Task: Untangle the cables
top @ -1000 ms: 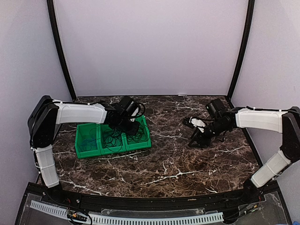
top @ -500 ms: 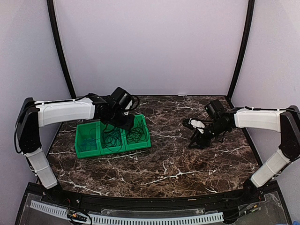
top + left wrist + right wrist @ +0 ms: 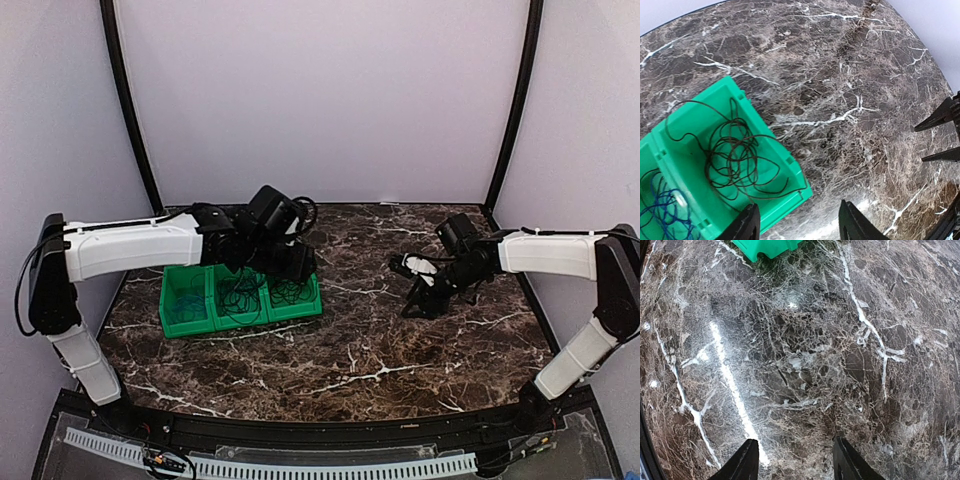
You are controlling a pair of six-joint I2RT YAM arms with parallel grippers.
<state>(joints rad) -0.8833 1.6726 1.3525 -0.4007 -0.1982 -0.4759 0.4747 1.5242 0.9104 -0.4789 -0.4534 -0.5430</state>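
A green three-compartment bin (image 3: 300,308) stands at the left of the marble table. A dark cable (image 3: 289,290) lies coiled in its right compartment, another dark cable (image 3: 238,294) in the middle one, and a blue cable (image 3: 184,305) in the left one. The left wrist view shows the dark coil (image 3: 735,160) and the blue cable (image 3: 662,212). My left gripper (image 3: 303,265) hovers above the bin's right end, open and empty (image 3: 797,225). My right gripper (image 3: 424,302) is open and empty (image 3: 795,460), low over bare marble at the right.
The bin's corner (image 3: 767,247) shows at the top of the right wrist view. The right gripper's fingers (image 3: 940,135) show at the right edge of the left wrist view. Black frame posts (image 3: 130,110) stand at the back corners, against lilac walls.
My left arm has swung right and forward, from over the bin's middle to over its right end. The right arm has not moved.
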